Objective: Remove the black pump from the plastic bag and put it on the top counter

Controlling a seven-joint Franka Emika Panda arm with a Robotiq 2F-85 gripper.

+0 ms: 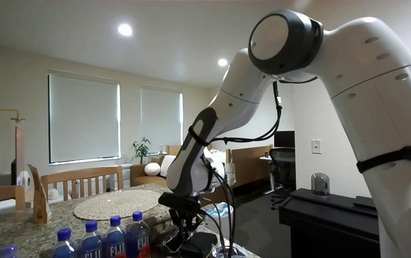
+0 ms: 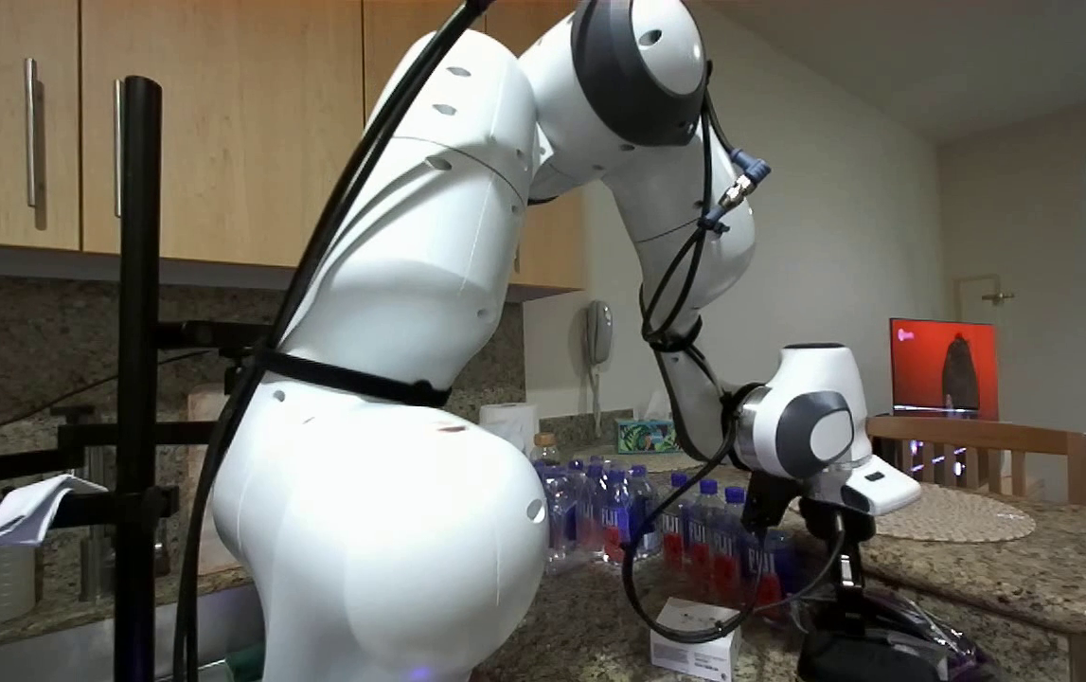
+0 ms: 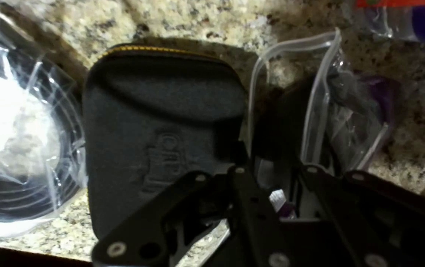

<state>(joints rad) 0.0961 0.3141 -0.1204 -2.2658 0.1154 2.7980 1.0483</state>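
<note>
A clear zip bag [image 3: 318, 118] lies on the lower granite counter with its mouth open; it also shows in an exterior view [image 2: 931, 620]. A dark object [image 3: 284, 115], likely the black pump, is in its mouth; its shape is hard to make out. Something purple shows at the bag's far side. My gripper [image 3: 273, 159] points down at the bag, fingers partly closed on either side of the dark object; contact is too dark to tell. The gripper also shows in both exterior views [image 1: 187, 229] [image 2: 848, 578]. The raised top counter [image 2: 1006, 578] is beside the bag.
A black zipped case [image 3: 160, 111] lies right beside the bag, also in both exterior views [image 1: 199, 244] [image 2: 860, 655]. A bagged coil [image 3: 16, 207] lies past it. Water bottles [image 1: 137, 236] [image 2: 722, 540] and a white box [image 2: 694, 654] stand nearby. A woven mat [image 1: 119, 204] lies on the top counter.
</note>
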